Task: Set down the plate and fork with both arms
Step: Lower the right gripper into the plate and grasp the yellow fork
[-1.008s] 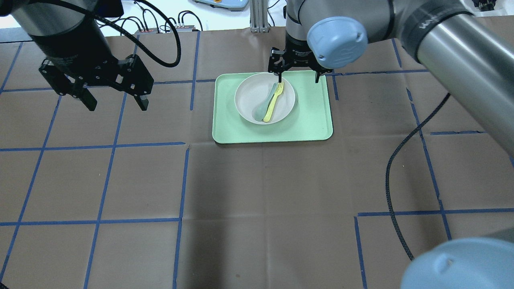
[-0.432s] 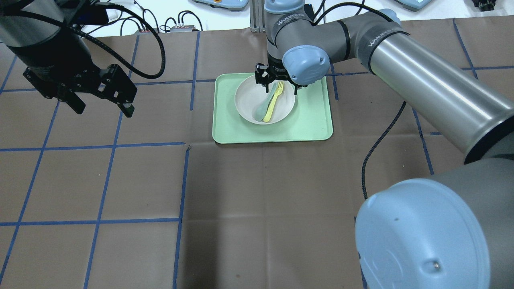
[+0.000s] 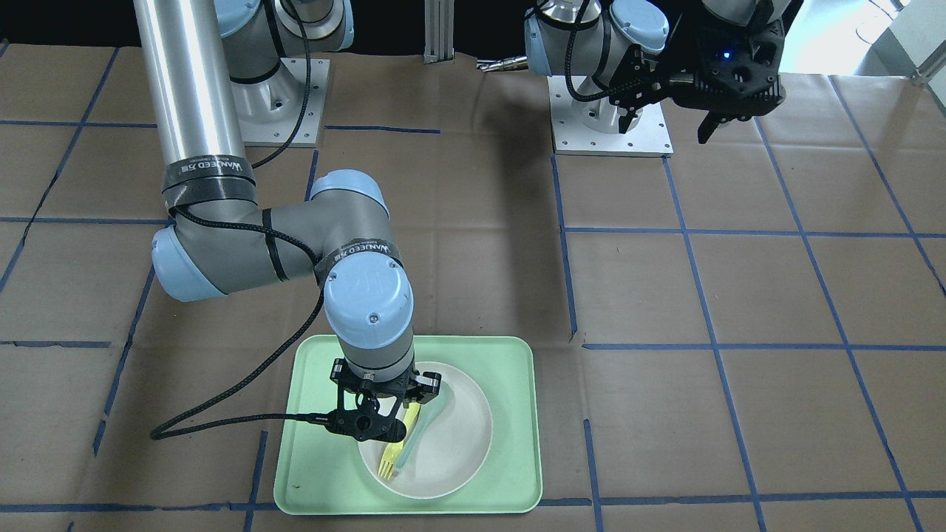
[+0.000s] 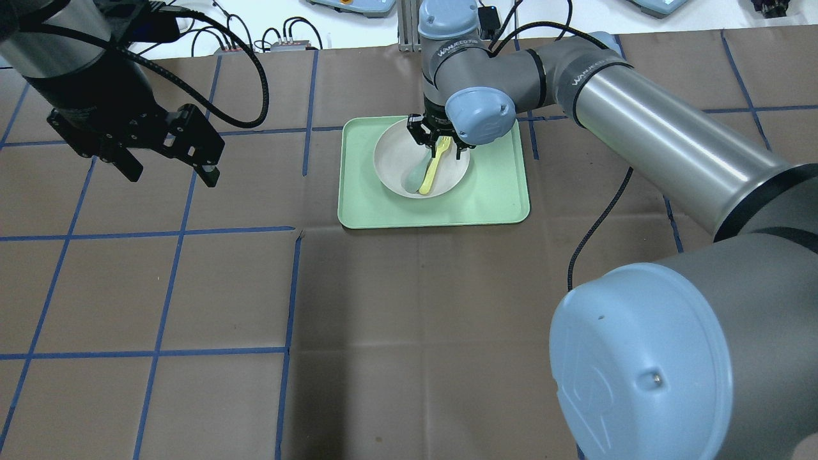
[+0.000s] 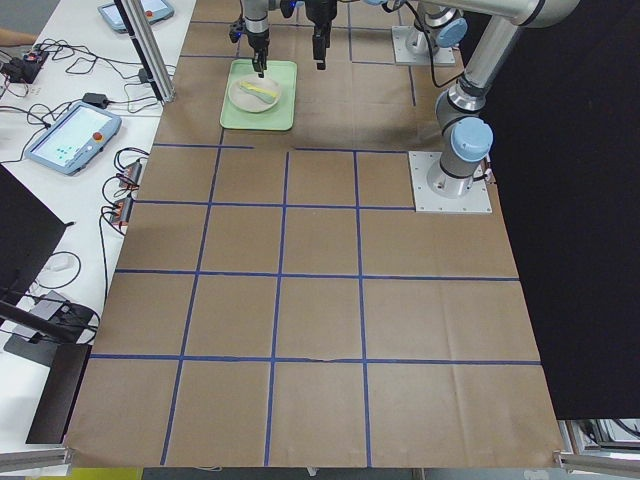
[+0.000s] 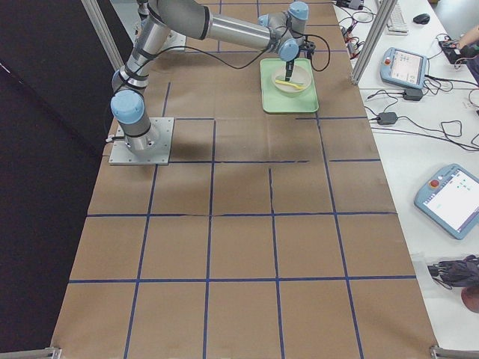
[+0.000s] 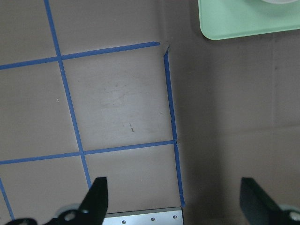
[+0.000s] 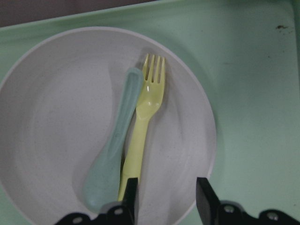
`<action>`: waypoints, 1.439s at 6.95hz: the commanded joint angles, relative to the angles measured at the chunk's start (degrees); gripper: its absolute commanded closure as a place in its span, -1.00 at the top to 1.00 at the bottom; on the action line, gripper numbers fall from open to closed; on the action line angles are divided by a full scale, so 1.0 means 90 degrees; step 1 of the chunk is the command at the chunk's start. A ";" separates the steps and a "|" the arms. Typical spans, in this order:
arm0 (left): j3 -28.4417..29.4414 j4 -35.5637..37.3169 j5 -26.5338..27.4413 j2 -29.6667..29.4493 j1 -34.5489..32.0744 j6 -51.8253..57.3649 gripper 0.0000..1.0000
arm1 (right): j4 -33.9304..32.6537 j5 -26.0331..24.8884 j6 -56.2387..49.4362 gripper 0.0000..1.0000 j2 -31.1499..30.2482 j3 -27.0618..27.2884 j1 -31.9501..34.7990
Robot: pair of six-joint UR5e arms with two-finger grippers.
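The off-white plate (image 4: 393, 156) sits on the mint-green tray (image 4: 492, 191), with the pale-yellow fork (image 4: 433, 172) and a grey-green spoon (image 4: 415, 176) lying side by side in it. My right gripper (image 4: 439, 144) is half open and closing over the plate. In the right wrist view its gripper (image 8: 166, 192) is empty; one of its fingers (image 8: 132, 194) is by the handle end of the fork (image 8: 145, 122), the other over bare plate (image 8: 56, 117). I cannot tell whether the fingers touch anything. My left gripper (image 4: 171, 174) is open and empty, high over the table far to the left.
The tray (image 3: 318, 473) lies at the table's far side from the robot bases. The right arm's black cable (image 4: 594, 223) trails over the brown paper. The left wrist view shows bare paper with blue tape lines and a tray corner (image 7: 243, 23).
My right gripper has moved left from the tray's far edge to over the plate and come lower. My left gripper has shifted a little to the left. Plate, fork and spoon have not moved.
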 commanded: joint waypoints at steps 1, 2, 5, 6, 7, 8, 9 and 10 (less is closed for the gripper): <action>-0.0017 -0.0001 -0.0008 -0.0087 -0.0007 -0.0074 0.99 | -0.0261 0.0006 0.0043 0.03 0.0173 -0.0001 0.0019; -0.0017 -0.0001 -0.0008 -0.0088 -0.0007 -0.0074 0.99 | -0.0456 -0.0033 0.0121 0.03 0.0310 -0.0001 0.0126; -0.0008 -0.0001 -0.0008 -0.0098 -0.0007 -0.0074 0.99 | -0.0585 -0.0043 0.0141 0.03 0.0487 -0.0020 0.0176; 0.0012 -0.0001 -0.0008 -0.0107 -0.0007 -0.0084 0.99 | -0.0595 -0.0043 0.0141 0.03 0.0487 -0.0030 0.0176; 0.0012 0.0009 -0.0008 -0.0107 -0.0007 -0.0084 0.99 | -0.0643 -0.0043 0.0141 0.03 0.0487 -0.0030 0.0176; 0.0012 0.0009 0.0002 -0.0117 -0.0007 -0.0084 0.99 | -0.0721 -0.0052 0.0141 0.03 0.0497 -0.0030 0.0166; 0.0012 0.0009 0.0002 -0.0117 -0.0007 -0.0084 0.99 | -0.0722 -0.0043 0.0141 0.03 0.0507 -0.0030 0.0156; 0.0012 0.0009 0.0002 -0.0117 -0.0007 -0.0084 0.99 | -0.0722 -0.0043 0.0131 0.03 0.0565 -0.0030 0.0137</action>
